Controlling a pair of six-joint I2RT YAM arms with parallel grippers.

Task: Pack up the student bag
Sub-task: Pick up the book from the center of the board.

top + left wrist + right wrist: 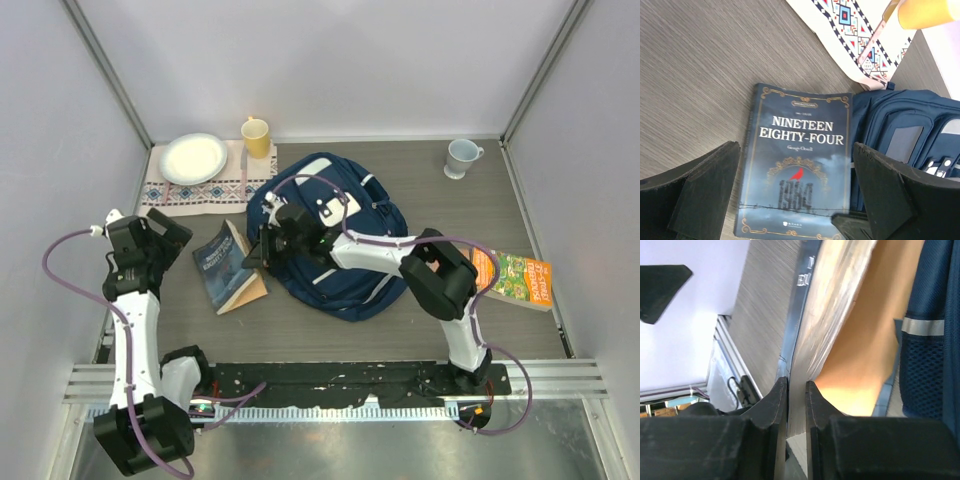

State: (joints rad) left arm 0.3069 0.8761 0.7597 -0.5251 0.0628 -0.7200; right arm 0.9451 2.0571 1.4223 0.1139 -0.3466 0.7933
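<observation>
The student bag [350, 285] is a navy backpack lying at the table's middle; its edge shows in the left wrist view [900, 125] and the right wrist view [930, 340]. A dark-blue book, "Nineteen Eighty-Four" [222, 262], lies against the bag's left side, partly fanned open with a tan inside. My right gripper [262, 250] reaches across the bag and is shut on the book's cover edge and some pages [796, 385]. My left gripper [165, 235] is open and empty, left of the book, which shows between its fingers [795, 150].
A patterned placemat [185, 195] at the back left holds a white plate [193, 158], with a yellow cup [256, 137] beside it. A pale mug [462, 157] stands at the back right. A colourful book [515, 278] lies at the right edge.
</observation>
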